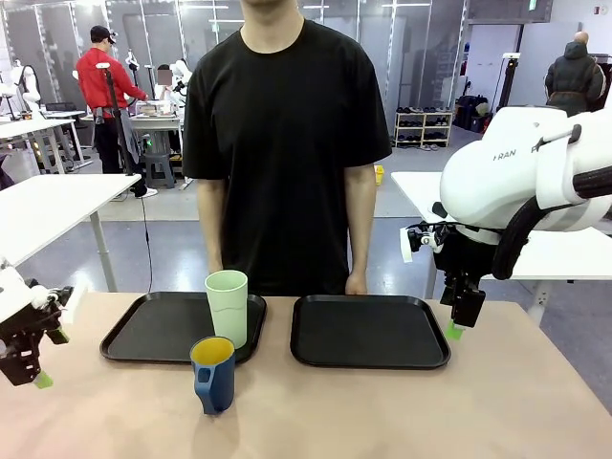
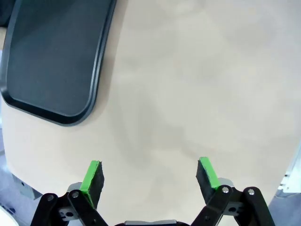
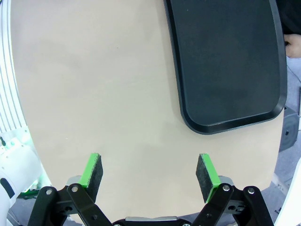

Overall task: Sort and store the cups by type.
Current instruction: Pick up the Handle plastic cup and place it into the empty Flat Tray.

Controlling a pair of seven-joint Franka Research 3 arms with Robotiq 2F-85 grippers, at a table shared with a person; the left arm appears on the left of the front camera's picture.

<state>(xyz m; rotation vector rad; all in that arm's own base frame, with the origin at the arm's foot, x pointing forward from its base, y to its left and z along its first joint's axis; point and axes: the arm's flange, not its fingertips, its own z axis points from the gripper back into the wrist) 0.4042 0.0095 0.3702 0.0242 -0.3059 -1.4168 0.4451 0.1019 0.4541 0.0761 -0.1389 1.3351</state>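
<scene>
**Both grippers open; cups grouped at left tray's near right corner**

You are viewing two cups, both standing upright left of the table's (image 1: 402,411) middle. The tumbler (image 1: 227,306) is showing tall, pale mint green, smooth-sided and handleless; it is standing on the left tray (image 1: 143,330), in its near right corner. The mug (image 1: 213,375) is showing shorter, dark blue outside and yellow inside. It is sitting on the bare table just off that same corner, with its handle pointing toward the robot's side.

The right tray (image 1: 368,330) is lying just beside the left one. A person (image 1: 287,143) is standing at the far edge.

Your left gripper (image 2: 150,172) is hanging over the table's left edge, jaws spread wide, gripping nothing. Your right gripper (image 3: 150,165) is hanging beside the right tray's near right corner, likewise wide apart and gripping nothing.
</scene>
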